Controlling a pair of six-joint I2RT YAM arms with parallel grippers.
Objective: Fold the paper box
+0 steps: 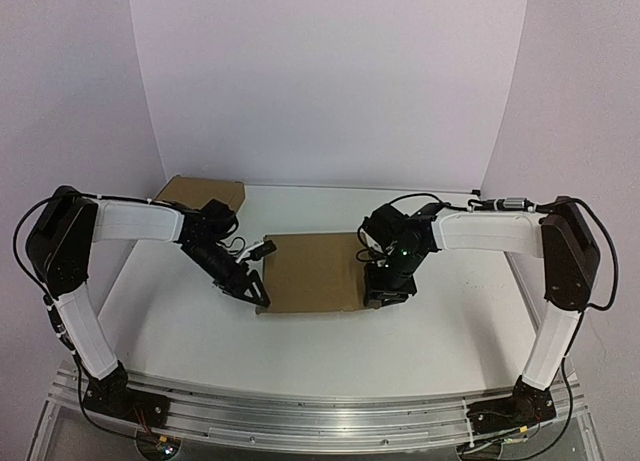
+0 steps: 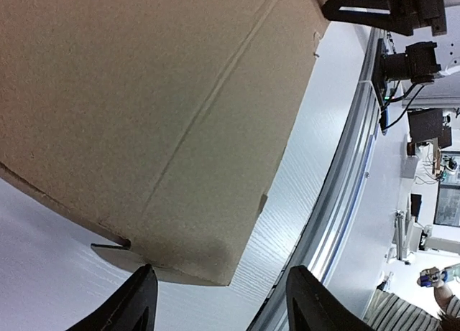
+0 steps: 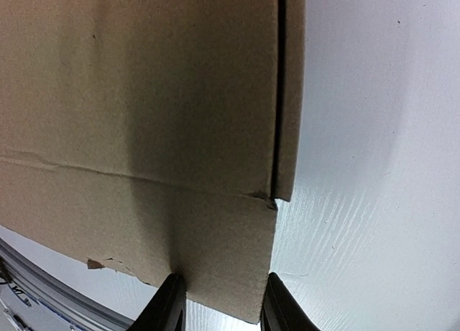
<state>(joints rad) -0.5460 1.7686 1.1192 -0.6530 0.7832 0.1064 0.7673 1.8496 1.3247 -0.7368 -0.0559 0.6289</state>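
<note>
Far back on the left sits another cardboard box [image 1: 203, 193], well apart from my work. My left gripper [image 2: 221, 306] is at the left near corner of the paper box [image 1: 312, 271]. Its fingers [image 2: 133, 306] are spread wide and hold nothing. The brown corner pokes into the gap between them but does not touch them. The paper box lies in the middle of the white table [image 1: 330, 351], between my two grippers, with its big flat side up. My right gripper [image 3: 221, 309] points down at the box's right near corner. Those fingers [image 3: 167, 309] stand close together with cardboard showing in the gap. I cannot tell if they pinch it.
</note>
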